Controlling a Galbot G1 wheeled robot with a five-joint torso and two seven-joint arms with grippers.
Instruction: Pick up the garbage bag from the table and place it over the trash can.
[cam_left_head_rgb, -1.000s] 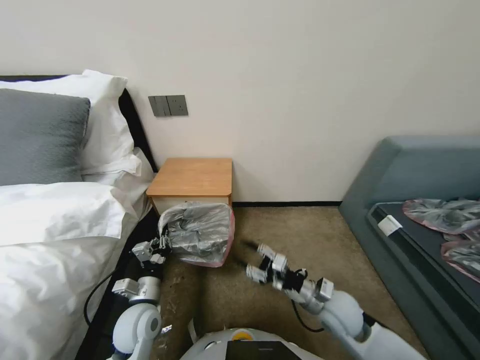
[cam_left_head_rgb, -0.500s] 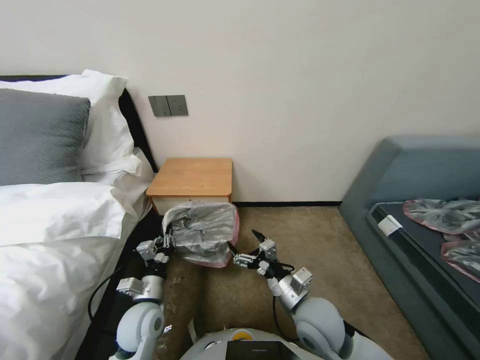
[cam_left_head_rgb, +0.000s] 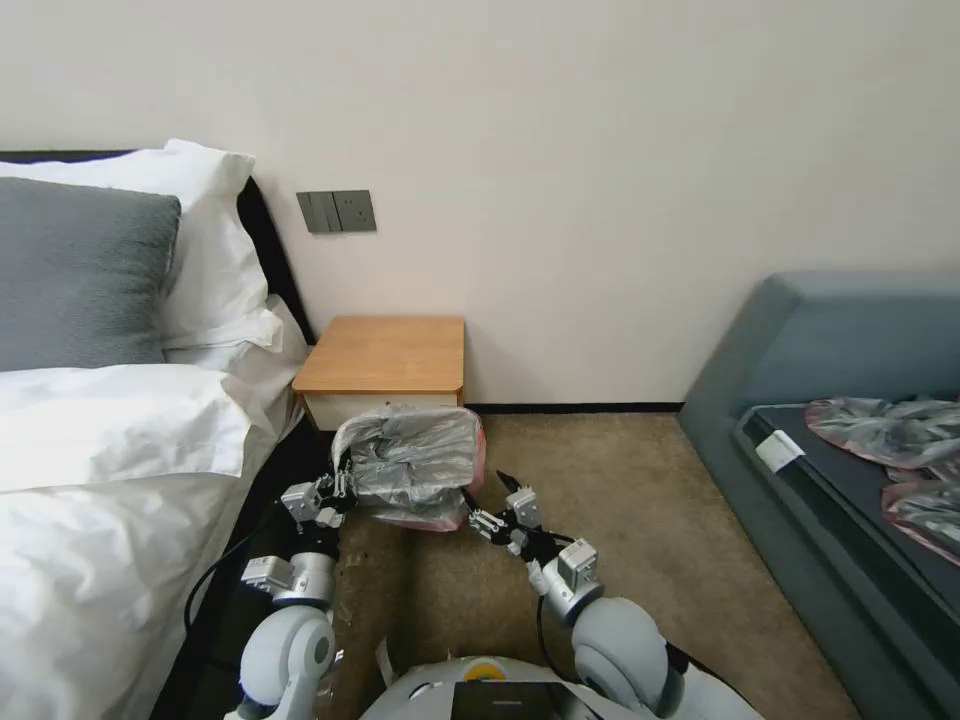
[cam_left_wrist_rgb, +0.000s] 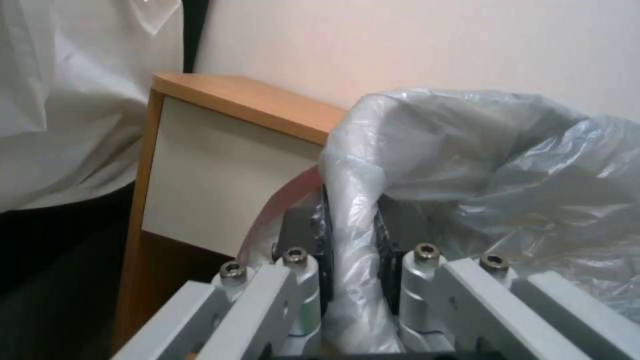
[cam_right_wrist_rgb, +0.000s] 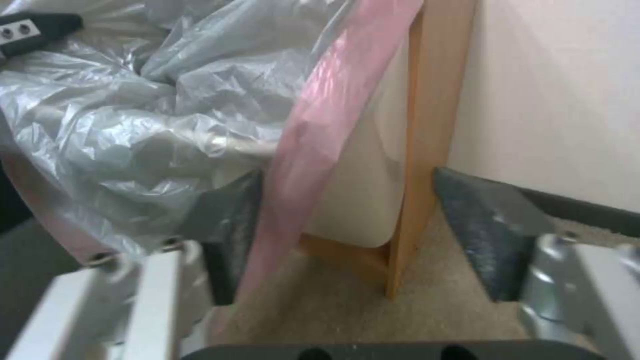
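Bag (cam_left_head_rgb: 412, 468) is off the table (cam_left_head_rgb: 385, 355), draped over the can in front of it. Left gripper (cam_left_head_rgb: 340, 487) is clamped on the bag's left rim. Right gripper (cam_left_head_rgb: 487, 500) is spread wide at the pink right edge (cam_right_wrist_rgb: 320, 130). Best to close on that edge only, then pull outward and down evenly.

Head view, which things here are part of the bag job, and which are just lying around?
Job:
garbage bag
trash can
left hand, shut on the bag
right hand, open at its pink rim

Lying about:
spare bags on the sofa
pillows
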